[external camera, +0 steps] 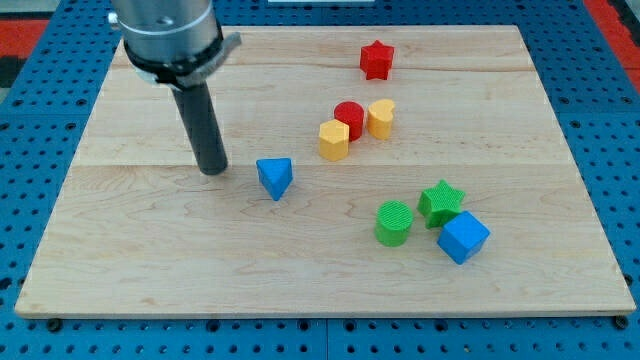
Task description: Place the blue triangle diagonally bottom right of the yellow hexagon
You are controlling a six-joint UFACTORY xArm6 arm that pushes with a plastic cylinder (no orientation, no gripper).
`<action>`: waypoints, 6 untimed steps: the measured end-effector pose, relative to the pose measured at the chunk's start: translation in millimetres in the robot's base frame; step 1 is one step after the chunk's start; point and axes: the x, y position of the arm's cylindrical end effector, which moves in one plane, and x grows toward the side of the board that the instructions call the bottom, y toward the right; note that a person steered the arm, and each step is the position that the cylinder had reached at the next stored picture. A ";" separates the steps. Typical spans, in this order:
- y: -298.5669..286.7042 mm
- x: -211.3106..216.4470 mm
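Nearest the view's bottom sits the blue cube [463, 237], with the green star [441, 201] touching it above-left and the green cylinder [393, 222] just beside on the left. All rest on the wooden surface [150, 260].

Task block: the blue triangle [275, 177] lies near the surface's centre, left of and below the middle cluster. That cluster holds the yellow hexagon [334, 140], the red cylinder [348, 117] touching it behind, and the yellow heart [381, 117] just right of the cylinder. The red star [377, 59] stands apart near the view's top.

No hand on this rig, so open or closed does not apply; the arm ends in a dark rod. The tip [212, 170] rests on the surface just left of the blue triangle, a small gap between them, no contact visible.

Progress: not done. The triangle is at the hexagon's bottom left, not bottom right. Remaining, as a judgement: push the triangle toward the view's right, passing below the hexagon, and stop it diagonally below-right of it, short of the green blocks. With the tip on the triangle's left, it looks well placed for a rightward push.
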 end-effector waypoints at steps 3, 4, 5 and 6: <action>91.4 -19.9; 116.7 -16.9; 164.5 31.5; 187.0 37.6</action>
